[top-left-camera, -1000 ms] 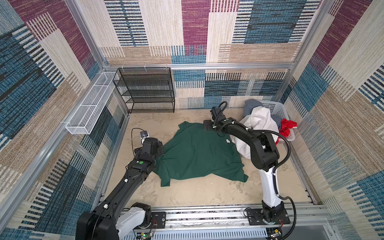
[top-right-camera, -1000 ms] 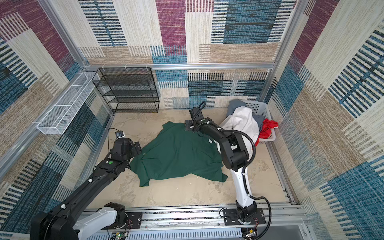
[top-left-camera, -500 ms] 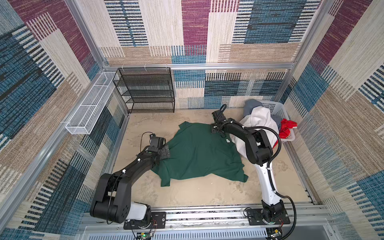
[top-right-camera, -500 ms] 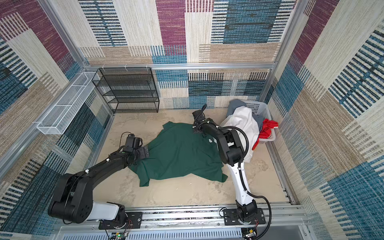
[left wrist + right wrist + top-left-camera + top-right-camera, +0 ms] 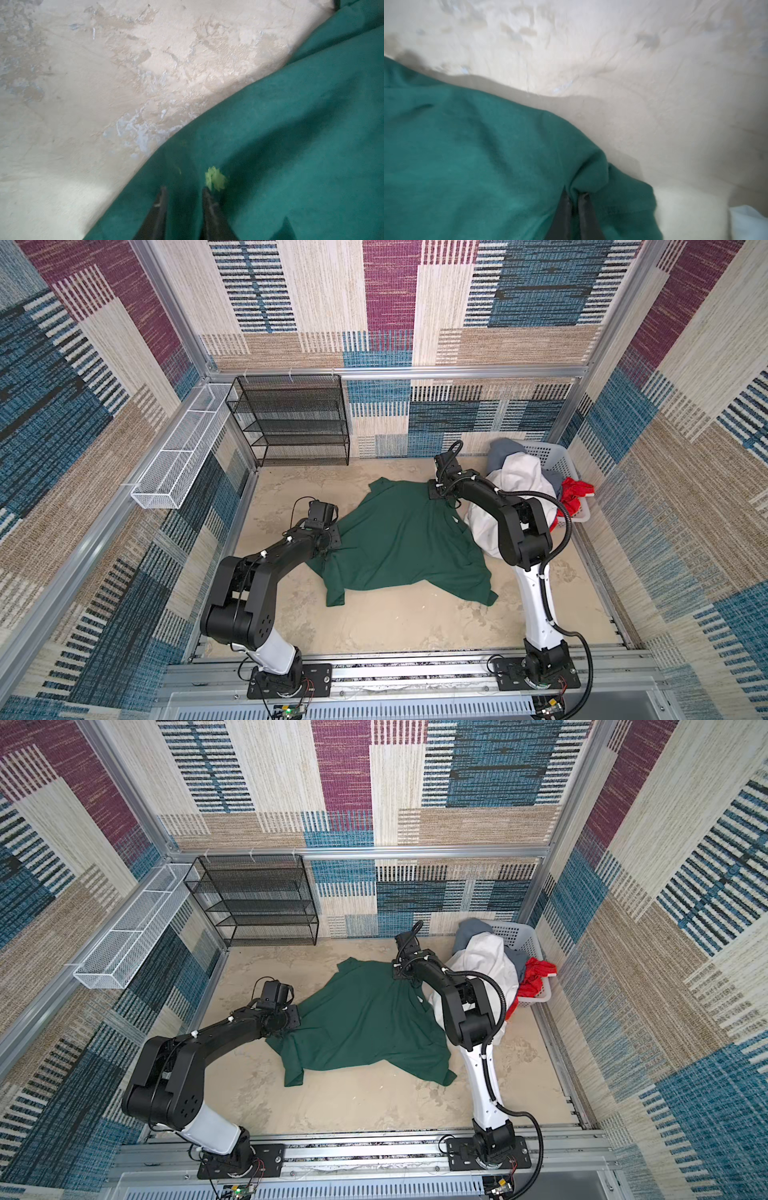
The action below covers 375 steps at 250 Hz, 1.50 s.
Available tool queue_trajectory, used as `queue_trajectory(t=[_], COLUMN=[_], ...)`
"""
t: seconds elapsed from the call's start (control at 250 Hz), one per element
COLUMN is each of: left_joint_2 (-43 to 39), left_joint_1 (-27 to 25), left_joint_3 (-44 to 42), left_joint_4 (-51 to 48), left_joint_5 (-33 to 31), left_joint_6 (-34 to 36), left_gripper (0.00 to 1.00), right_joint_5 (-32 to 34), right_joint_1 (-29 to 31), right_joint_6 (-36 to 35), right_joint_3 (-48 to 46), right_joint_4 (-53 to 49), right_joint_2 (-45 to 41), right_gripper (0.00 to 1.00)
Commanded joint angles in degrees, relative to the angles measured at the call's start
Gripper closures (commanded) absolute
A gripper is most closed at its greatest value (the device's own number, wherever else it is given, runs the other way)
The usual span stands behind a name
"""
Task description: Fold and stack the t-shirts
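In both top views the green t-shirt point(image 5: 399, 547) lies spread mid-desk, with the left tool point(image 5: 329, 551) at its hem facing the desk's left edge and the right tool point(image 5: 435, 494) at its far-edge hem. Left wrist: cloth lies between the fingers point(image 5: 159, 214); we cannot tell if they grip. Right wrist: the fingers point(image 5: 564, 209) are clamped on a fold.

Robot test cell (carpet-clad walls point(image 5: 415, 302))

L hand point(image 5: 184, 189) now low on green t-shirt point(image 5: 399, 547)'s left edge, arm folded back vs stretched 1 s ago. Jaws narrowed from wide, cloth btwn. R hand point(image 5: 576, 194) at shirt's far corner went from wide to pinching cloth.
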Motion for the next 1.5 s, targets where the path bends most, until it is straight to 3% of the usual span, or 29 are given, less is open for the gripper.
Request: queue_trajectory(t=[0.0, 0.056, 0.112, 0.22, 0.288, 0.64, 0.76, 0.856, 1.028, 1.116, 1.152, 1.236, 1.348, 1.444, 1.496], left_joint_2=[2.07, 3.21, 4.14, 4.03, 3.41, 7.66, 11.55, 13.82, 15.93, 15.71, 15.51, 15.42, 15.33, 13.35, 11.63], left_joint_1=[0.29, 0.56, 1.08, 1.68, 2.29, 5.06, 5.13, 5.54, 6.44, 6.45, 6.45, 6.53, 6.62, 6.62, 6.62], left_joint_3=[2.86, 4.3, 6.21, 7.83, 7.76, 9.15, 12.53, 13.56, 16.0, 16.61, 16.62, 17.67, 20.94, 19.34, 16.69], left_joint_4=[-1.6, -1.75, -3.24, -4.75, -5.77, -5.97, -7.77, -7.2, -7.08, -6.99, -6.62, -6.46, -8.92, -8.95, -7.8], left_joint_5=[0.59, 0.83, 0.88, -1.07, -2.66, -0.48, 0.69, 1.61, 4.65, 5.62, 5.77, 5.76, 5.86, 5.99, 5.71], left_joint_6=[0.89, 1.02, 1.11, 1.38, 1.05, -1.0, -0.82, -0.83, -0.23, -0.03, 0.04, 0.64, 1.2, 0.32, -0.99], left_gripper=[0.82, 0.9, 0.9, 0.82, 0.68, 0.63, 0.64, 0.7, 1.0, 1.0, 1.0, 1.0, 1.0, 1.0, 0.78], right_joint_5=[-0.73, -0.11, 0.48, 1.95, 2.22, -1.95, -2.2, -2.65, -3.56, -3.25, -3.13, -3.5, -4.0, -4.52, -5.12], right_joint_1=[-0.41, -0.85, -1.46, -2.92, -3.75, -4.38, -4.38, -4.34, -4.33, -4.37, -4.33, -4.31, -4.3, -3.75, -2.77], right_joint_6=[1.53, 2.21, 2.92, 4.13, 4.61, 4.45, 4.34, 4.13, 3.67, 3.58, 3.6, 3.78, 4.12, 4.45, 4.58], right_joint_3=[0.02, -0.22, -0.8, -2.67, -4.16, -8.8, -10.54, -12.12, -14.48, -15.63, -15.85, -16.76, -19.22, -22.32, -24.82], right_joint_4=[1.16, 1.24, 1.58, 2.27, 2.76, 5.36, 6.18, 6.91, 7.44, 7.74, 7.65, 7.44, 7.39, 7.33, 8.0], right_joint_2=[-1.78, -2.52, -3.35, -5.11, -6.09, -7.91, -9.97, -12.05, -14.6, -15.36, -15.63, -16.48, -18.82, -22.23, -24.74], right_gripper=[1.0, 1.0, 1.0, 1.0, 1.0, 1.0, 0.93, 0.89, 0.81, 0.78, 0.74, 0.52, 0.01, 0.01, 0.01])
